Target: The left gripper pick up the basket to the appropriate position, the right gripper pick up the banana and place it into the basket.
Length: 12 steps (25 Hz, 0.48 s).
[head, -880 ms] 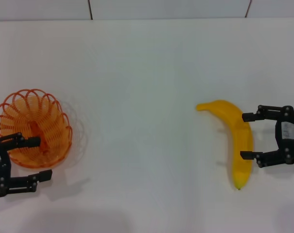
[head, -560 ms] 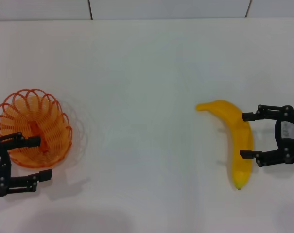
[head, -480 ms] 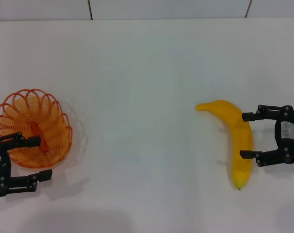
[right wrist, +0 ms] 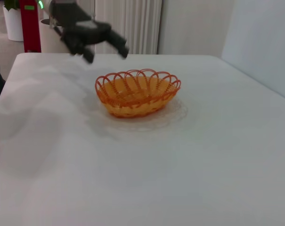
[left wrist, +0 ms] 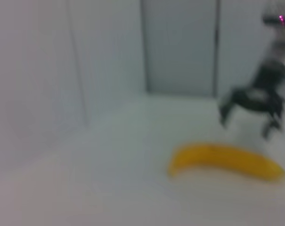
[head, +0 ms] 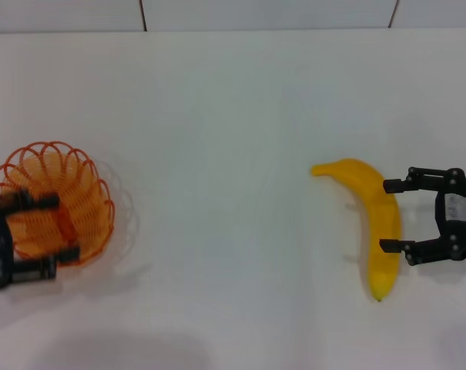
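The orange wire basket sits on the white table at the left. My left gripper is open, and in the head view its fingers overlap the basket's near left part. In the right wrist view the left gripper hangs above the basket, apart from it. The yellow banana lies at the right, its dark tip toward me. My right gripper is open, with both fingers at the banana's right edge in the head view. The left wrist view shows the banana and the right gripper, both blurred.
The white table stretches bare between the basket and the banana. Its far edge meets a wall at the top of the head view. A red stand is beyond the table in the right wrist view.
My left gripper has risen a little. The right gripper, banana and basket have not moved.
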{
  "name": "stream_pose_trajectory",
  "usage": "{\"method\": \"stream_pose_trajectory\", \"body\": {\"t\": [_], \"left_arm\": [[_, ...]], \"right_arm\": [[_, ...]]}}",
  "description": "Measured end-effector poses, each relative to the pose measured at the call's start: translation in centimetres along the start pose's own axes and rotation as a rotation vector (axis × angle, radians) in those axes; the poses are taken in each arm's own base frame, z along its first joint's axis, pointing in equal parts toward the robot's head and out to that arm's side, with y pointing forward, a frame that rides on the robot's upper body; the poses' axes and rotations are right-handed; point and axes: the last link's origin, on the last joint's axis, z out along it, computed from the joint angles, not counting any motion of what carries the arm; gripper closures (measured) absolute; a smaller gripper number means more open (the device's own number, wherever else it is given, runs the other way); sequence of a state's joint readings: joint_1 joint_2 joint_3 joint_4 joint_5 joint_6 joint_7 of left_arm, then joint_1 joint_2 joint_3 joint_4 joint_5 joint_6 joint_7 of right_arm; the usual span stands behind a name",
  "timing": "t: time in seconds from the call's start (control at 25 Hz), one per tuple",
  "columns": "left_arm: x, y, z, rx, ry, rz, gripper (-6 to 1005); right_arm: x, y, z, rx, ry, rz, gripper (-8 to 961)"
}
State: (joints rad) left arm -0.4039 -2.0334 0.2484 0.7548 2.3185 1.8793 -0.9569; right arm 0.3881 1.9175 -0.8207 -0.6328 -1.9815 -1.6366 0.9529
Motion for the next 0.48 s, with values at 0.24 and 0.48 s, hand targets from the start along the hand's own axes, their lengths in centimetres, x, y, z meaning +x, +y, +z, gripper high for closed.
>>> {"method": "stream_pose_trajectory", "body": {"t": [0.24,0.48], "left_arm": [[4.1,-2.9,-0.6,0.139,0.199,0.0,154],[8.4,-6.1,-0.8,0.155,0.156,-0.136,153]], "right_arm": [[0.1,-0.3,0.0,0.023,0.007,0.004,62],[-0.2,-0.8,0.5,0.029,0.006,-0.002,63]]}}
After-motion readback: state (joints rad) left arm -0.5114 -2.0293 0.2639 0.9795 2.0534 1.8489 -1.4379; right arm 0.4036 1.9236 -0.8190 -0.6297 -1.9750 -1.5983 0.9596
